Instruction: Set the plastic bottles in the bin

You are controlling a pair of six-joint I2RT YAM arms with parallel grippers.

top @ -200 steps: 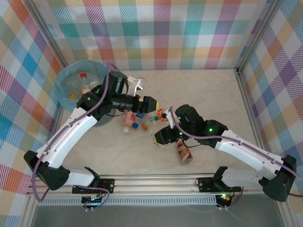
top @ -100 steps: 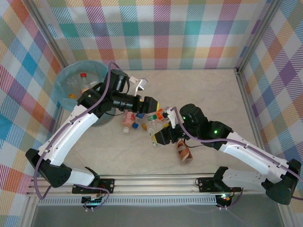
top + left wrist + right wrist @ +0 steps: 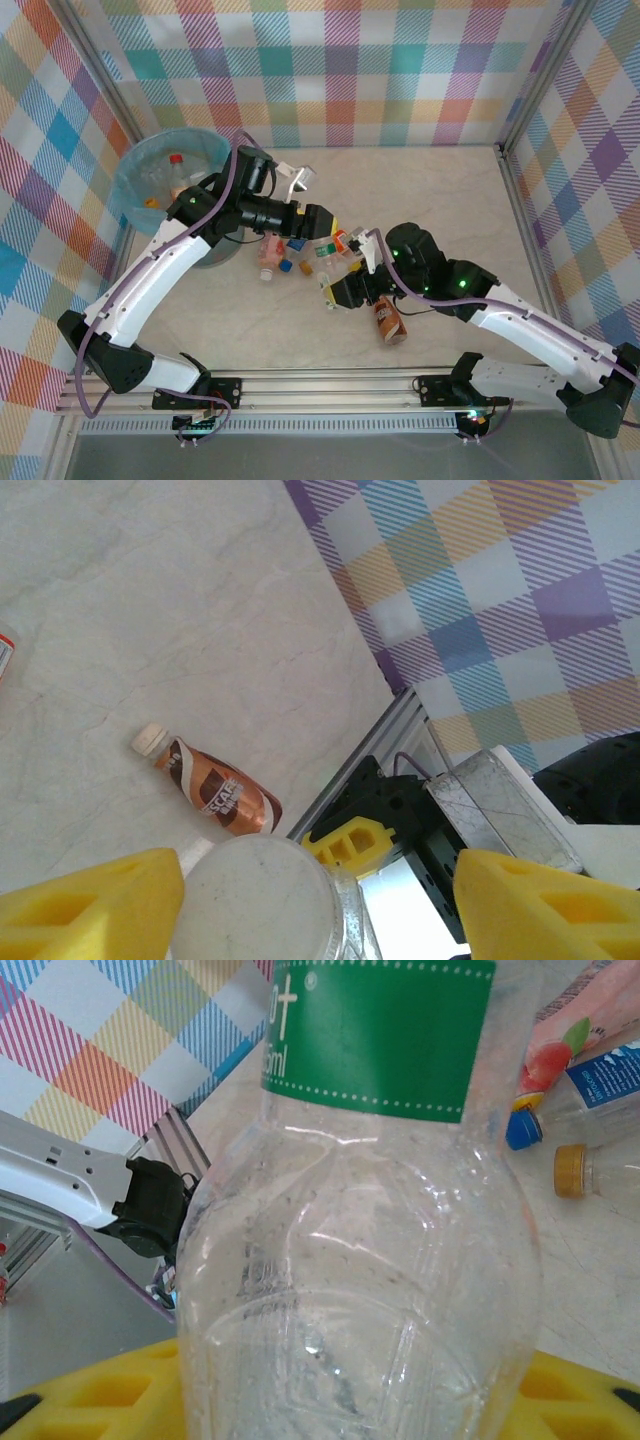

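One clear green-labelled bottle [image 3: 370, 1210], clenched in my right gripper [image 3: 340, 1392] well apart from the bin [image 3: 130, 170], now sits between the spread fingers [image 3: 90, 905] of my left gripper [image 3: 320, 900], which narrowed slightly: handover likely starting.

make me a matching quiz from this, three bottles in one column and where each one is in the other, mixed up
1. brown bottle
2. clear bottle with green label
3. red-capped bottle

A. inside the bin
B. gripped by the right claw
C. lying on its side on the table

Pairs: 1-C, 2-B, 3-A
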